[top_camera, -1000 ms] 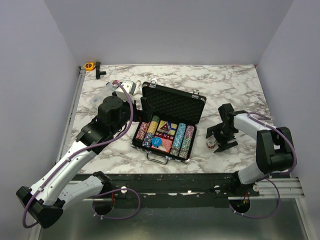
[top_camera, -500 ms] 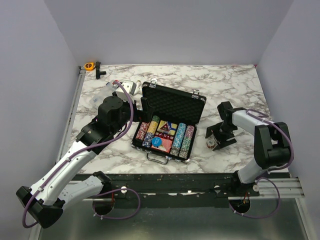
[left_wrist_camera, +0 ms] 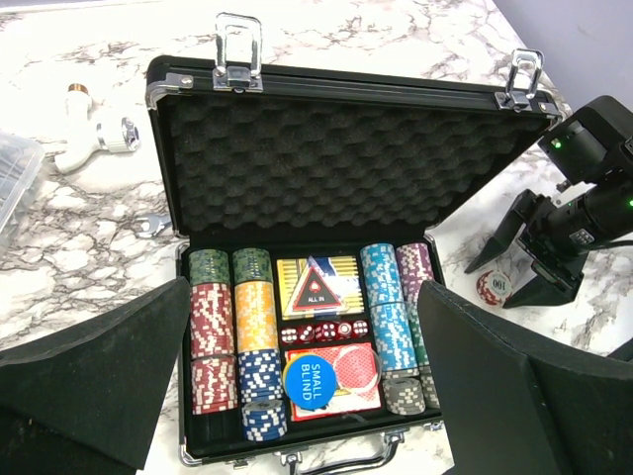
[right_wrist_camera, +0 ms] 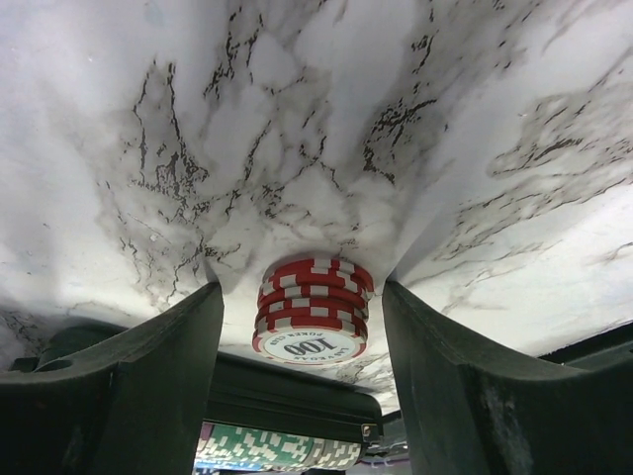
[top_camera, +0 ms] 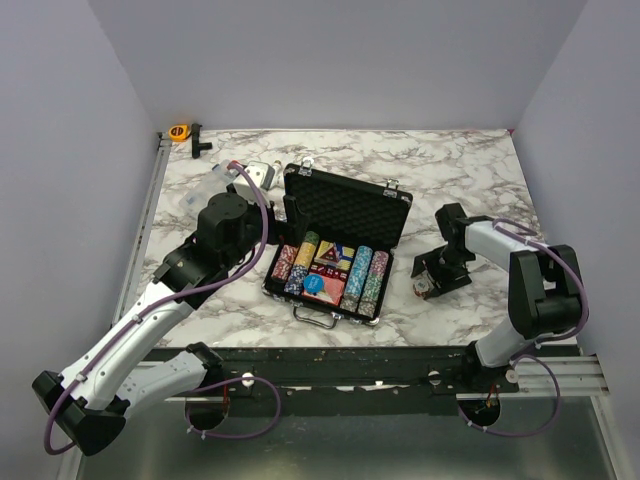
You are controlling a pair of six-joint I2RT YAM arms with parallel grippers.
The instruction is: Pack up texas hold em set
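Note:
The black silver-trimmed briefcase (top_camera: 348, 210) lies open mid-table, its foam lid (left_wrist_camera: 336, 168) upright. Inside are rows of multicoloured chips (left_wrist_camera: 237, 336), a red card deck (left_wrist_camera: 346, 381) with a blue "small blind" disc (left_wrist_camera: 313, 378) on it, red dice and a yellow card deck with a red triangular "all in" marker on it. A short stack of red chips (right_wrist_camera: 313, 307) stands on the marble to the right of the case (top_camera: 424, 288). My right gripper (right_wrist_camera: 302, 297) straddles the stack, a finger on each side with small gaps, so open. My left gripper (left_wrist_camera: 302, 327) hovers wide open over the case's near-left side (top_camera: 262, 225), holding nothing.
A white pipe fitting (left_wrist_camera: 99, 139) and a clear plastic box (left_wrist_camera: 15, 178) lie left of the case. An orange tape measure (top_camera: 179, 131) and a black part (top_camera: 198, 140) sit at the far left corner. A metal rail (top_camera: 150, 210) runs along the table's left edge.
My right gripper's fingers have narrowed around the red chip stack, and that arm has shifted slightly towards it. The left arm has not moved.

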